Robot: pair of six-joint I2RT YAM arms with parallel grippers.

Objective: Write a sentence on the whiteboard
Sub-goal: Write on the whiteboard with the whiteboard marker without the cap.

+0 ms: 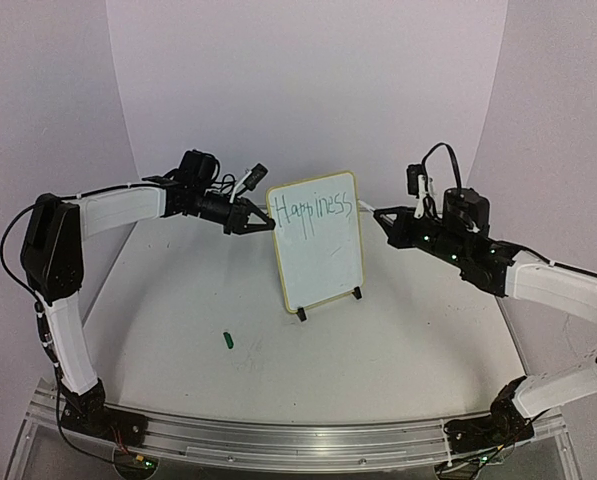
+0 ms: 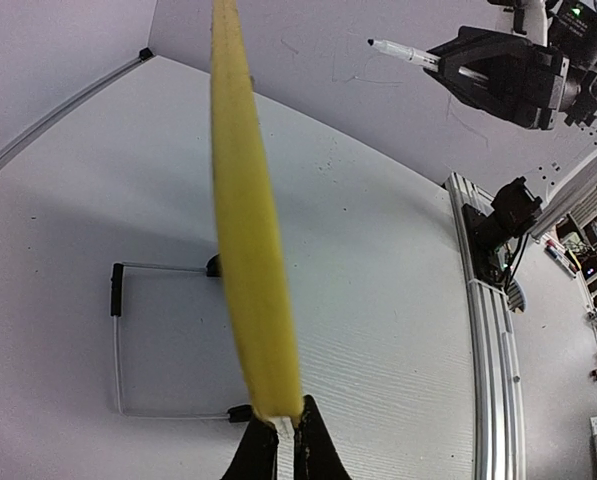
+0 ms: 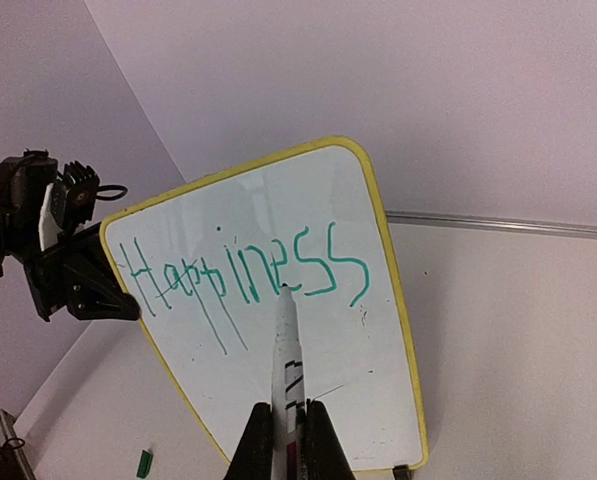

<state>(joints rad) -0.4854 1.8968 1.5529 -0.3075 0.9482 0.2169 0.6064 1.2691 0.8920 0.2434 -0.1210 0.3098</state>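
Small rectangular whiteboard (image 1: 320, 262), pale yellow frame, stands near the centre of the counter (image 1: 178, 300) on two black feet. It is propped up, not flat. Thin green marker lettering (image 1: 313, 210) across the top reads "Happiness". Only one word is visible; the face below it is blank.

Left fingers (image 1: 265, 226): pinched narrow on the frame edge at the board's 10 o'clock. The left wrist view shows the frame edge-on between them.

Right fingers (image 1: 390, 224): clamped on a slim white marker (image 1: 368, 209) that points in from 3 o'clock, nib near the end of the word. Cannot tell whether the nib is on the face or just off it.

Small green cap (image 1: 228, 340) lies on the counter at 7 o'clock from the board, well apart.

Handling (judgement): the board looks thin, light and stiff, with a glossy face and small feet, so it is likely to slide or tip under nib pressure. Best hold is the frame edge, clear of wet ink. The marker barrel is smooth and may slip back or roll, so grip it mid-barrel and press lightly.
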